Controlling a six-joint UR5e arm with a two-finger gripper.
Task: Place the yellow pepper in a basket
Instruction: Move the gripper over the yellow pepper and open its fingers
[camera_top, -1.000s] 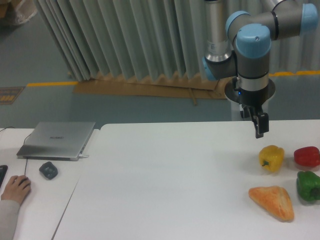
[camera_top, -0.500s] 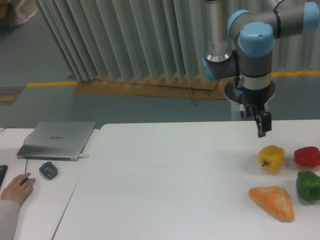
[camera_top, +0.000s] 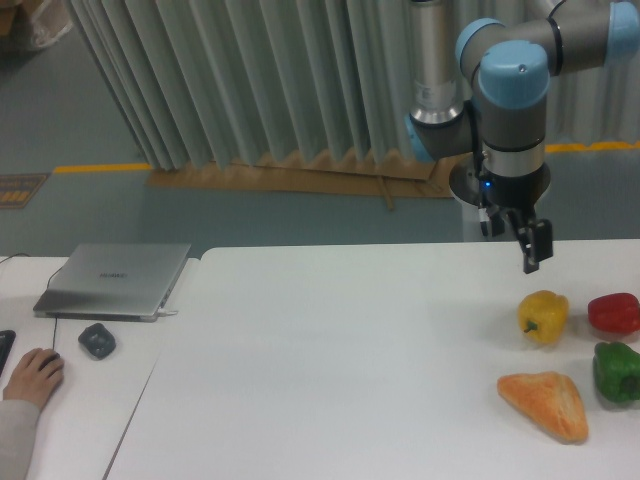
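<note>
1. Right now my pincer (camera_top: 535, 258) is hanging above the white table (camera_top: 350, 360), just up from the yellow pepper (camera_top: 543, 315) at about its twelve o'clock, and not touching it. I cannot tell whether my fingers are parted or together; they are showing only as one dark shape.
2. No basket is showing within the camera's edges, so nothing is sitting inside any container.
3. Writing: the closed laptop (camera_top: 115, 280) is carrying a small mark on its lid, too small to read.
4. The yellow pepper is lying on the table near the right edge. It is looking glossy and lobed, with a highlight on its upper side.
5. Around it: the red pepper (camera_top: 613, 312) is lying at its three o'clock, a little apart; the green pepper (camera_top: 617, 372) is sitting at about its four o'clock; the orange-tan triangular bread (camera_top: 545, 403) is lying at its six o'clock, apart from it.
6. Far off at nine o'clock, a person's hand (camera_top: 33, 375) is resting on the neighbouring desk beside a small dark grey object (camera_top: 97, 340).
</note>
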